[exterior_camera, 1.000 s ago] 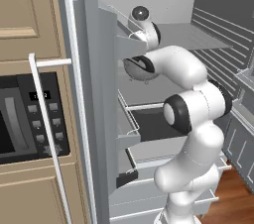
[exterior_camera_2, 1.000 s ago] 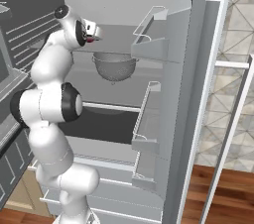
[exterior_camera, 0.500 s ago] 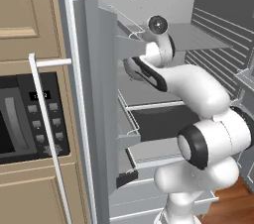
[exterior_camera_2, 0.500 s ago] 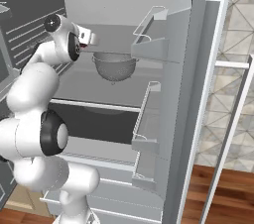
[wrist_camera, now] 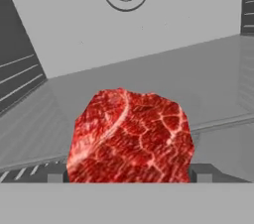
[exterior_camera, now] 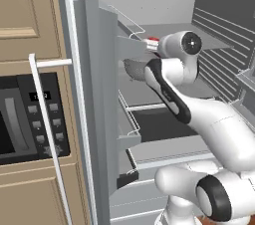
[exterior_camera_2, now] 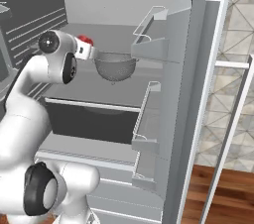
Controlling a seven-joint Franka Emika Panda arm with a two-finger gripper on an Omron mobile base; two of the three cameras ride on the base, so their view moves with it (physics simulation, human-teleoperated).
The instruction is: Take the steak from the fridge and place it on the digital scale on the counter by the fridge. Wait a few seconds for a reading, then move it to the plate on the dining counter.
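Red and marbled, one steak point(wrist_camera: 130, 139) sits between the gripper's point(wrist_camera: 130, 177) two dark fingertips point(wrist_camera: 55, 176), which appear to pinch it from either side, raised above the upper glass shelf point(wrist_camera: 149, 84) inside the open fridge point(exterior_camera_2: 198, 69). From the right, the meat shows as a red spot point(exterior_camera_2: 85, 40) at the hand, beside one metal strainer bowl point(exterior_camera_2: 115, 66). The step in hand looks to be carrying the steak out: draw straight back, keep it level, and clear the strainer bowl and the wire-railed door bins point(exterior_camera_2: 151, 34) before turning toward the scale. One black oven point(exterior_camera: 30, 119) stands left of the fridge.
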